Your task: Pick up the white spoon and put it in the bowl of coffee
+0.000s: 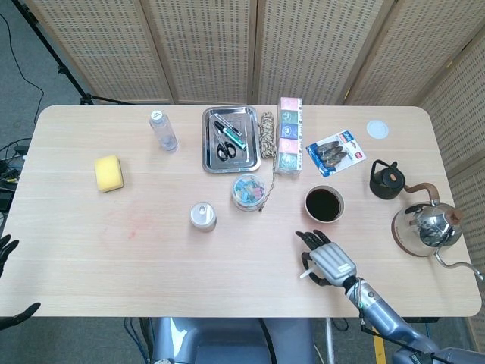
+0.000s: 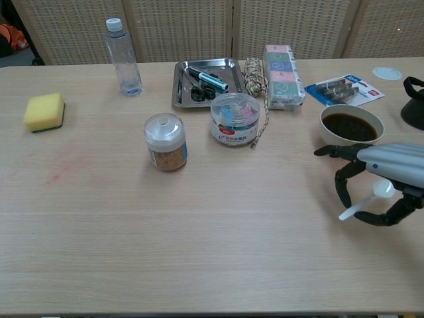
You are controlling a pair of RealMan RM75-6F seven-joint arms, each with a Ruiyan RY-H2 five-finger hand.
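Observation:
My right hand (image 1: 326, 260) (image 2: 377, 180) hovers over the table just in front of the white bowl of coffee (image 1: 324, 204) (image 2: 351, 127). It holds the white spoon (image 2: 366, 201) between thumb and fingers, lifted off the table, handle end pointing left (image 1: 304, 273). The spoon's round end shows under the palm in the chest view. The bowl stands upright with dark coffee in it, a short gap from the fingertips. My left hand (image 1: 6, 250) shows only as dark fingers at the head view's left edge, off the table; whether it is open or curled is unclear.
Steel kettle (image 1: 428, 228) and black teapot (image 1: 388, 180) stand right of the bowl. Clip tub (image 1: 248, 191), small jar (image 1: 203, 216), twine (image 1: 266, 133), tray with scissors (image 1: 229, 139), tissue packs (image 1: 288, 135), bottle (image 1: 163, 130), sponge (image 1: 109, 173) lie further left and back.

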